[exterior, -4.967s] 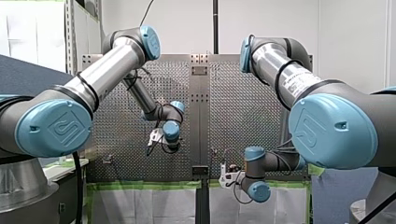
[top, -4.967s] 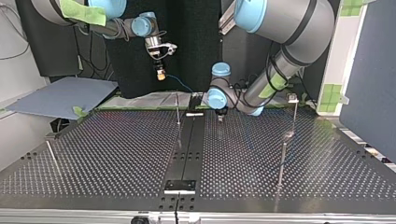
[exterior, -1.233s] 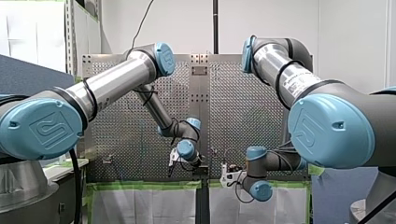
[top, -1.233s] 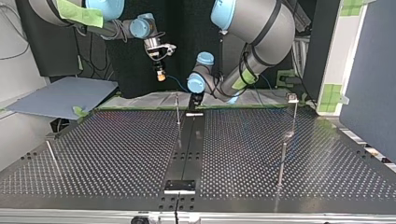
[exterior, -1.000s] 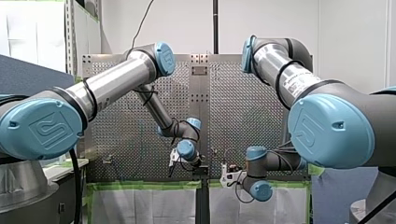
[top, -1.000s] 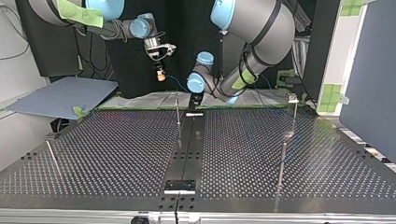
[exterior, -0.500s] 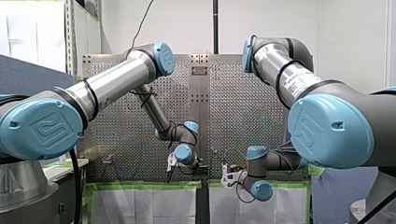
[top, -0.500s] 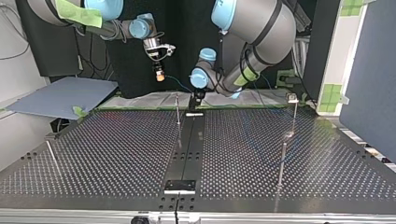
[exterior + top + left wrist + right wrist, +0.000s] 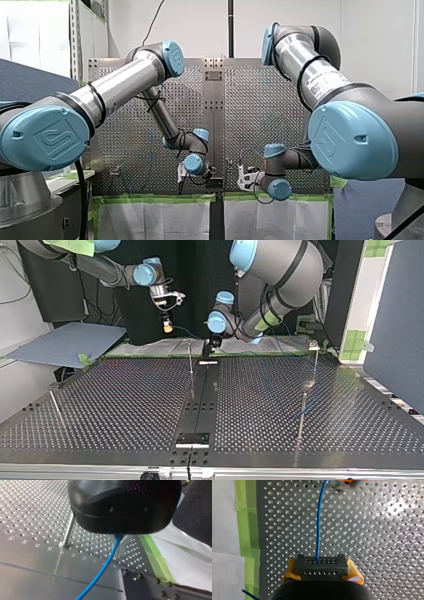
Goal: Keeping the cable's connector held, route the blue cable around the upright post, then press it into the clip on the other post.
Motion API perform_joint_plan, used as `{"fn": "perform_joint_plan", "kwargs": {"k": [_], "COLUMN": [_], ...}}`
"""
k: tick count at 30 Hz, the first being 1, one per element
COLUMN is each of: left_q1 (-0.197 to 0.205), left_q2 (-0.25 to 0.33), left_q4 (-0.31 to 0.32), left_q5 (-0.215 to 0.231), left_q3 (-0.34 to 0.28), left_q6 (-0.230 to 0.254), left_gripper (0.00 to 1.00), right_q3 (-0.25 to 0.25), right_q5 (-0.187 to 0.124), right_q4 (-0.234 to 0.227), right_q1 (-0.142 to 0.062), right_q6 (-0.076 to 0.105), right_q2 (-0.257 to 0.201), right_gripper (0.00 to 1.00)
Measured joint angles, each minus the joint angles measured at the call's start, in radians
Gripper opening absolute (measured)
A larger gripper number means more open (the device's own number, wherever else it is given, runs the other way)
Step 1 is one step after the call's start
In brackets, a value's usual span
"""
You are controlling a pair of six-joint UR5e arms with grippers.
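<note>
Our left gripper (image 9: pixel 211 349), seemingly closed on the blue cable (image 9: pixel 105 566), has swung in beside the upright post (image 9: pixel 190 357) while our right gripper (image 9: pixel 167 328), clamped on the connector (image 9: pixel 321 566), drew away, so we judge wrapping can begin; the clip (image 9: pixel 313 345) stands well apart.

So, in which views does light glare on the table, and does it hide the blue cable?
Left wrist view: only a soft sheen on the table around the post, and the blue cable shows plainly. Right wrist view: a bright patch beside the cable, which is visible from the connector in my right pincer. Top view: the table is dark, mirroring the posts.
</note>
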Motion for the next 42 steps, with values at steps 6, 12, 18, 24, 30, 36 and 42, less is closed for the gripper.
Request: {"fn": "perform_joint_plan", "kwargs": {"k": [6, 12, 18, 24, 30, 36, 42], "left_q1": [0.008, 0.017, 0.022, 0.026, 0.026, 0.018, 0.017], "left_q2": [0.000, 0.000, 0.000, 0.001, 0.002, 0.002, 0.006], "left_q4": [0.015, 0.016, 0.014, 0.016, 0.051, 0.098, 0.112], "left_q5": [0.004, 0.030, 0.028, 0.021, 0.024, 0.064, 0.113], "left_q3": [0.000, 0.000, 0.000, 0.000, 0.000, 0.000, 0.003], "left_q6": [0.002, 0.041, 0.067, 0.074, 0.076, 0.058, 0.048], "left_gripper": [0.00, 0.00, 0.00, 0.00, 0.00, 0.00, 0.00], "right_q3": [0.002, 0.002, 0.001, -0.002, -0.007, -0.024, -0.044], "right_q5": [0.009, 0.004, -0.006, -0.017, -0.027, -0.037, -0.054], "right_q4": [0.028, 0.017, -0.011, -0.019, -0.020, -0.010, -0.001], "right_q1": [-0.003, -0.011, -0.030, -0.053, -0.072, -0.080, -0.087], "right_q6": [0.002, 0.020, 0.043, 0.045, 0.044, 0.044, 0.048], "right_q2": [-0.015, -0.015, -0.013, 0.002, 0.016, 0.017, 0.017], "right_gripper": [0.00, 0.00, 0.00, 0.00, 0.00, 0.00, 0.00]}}
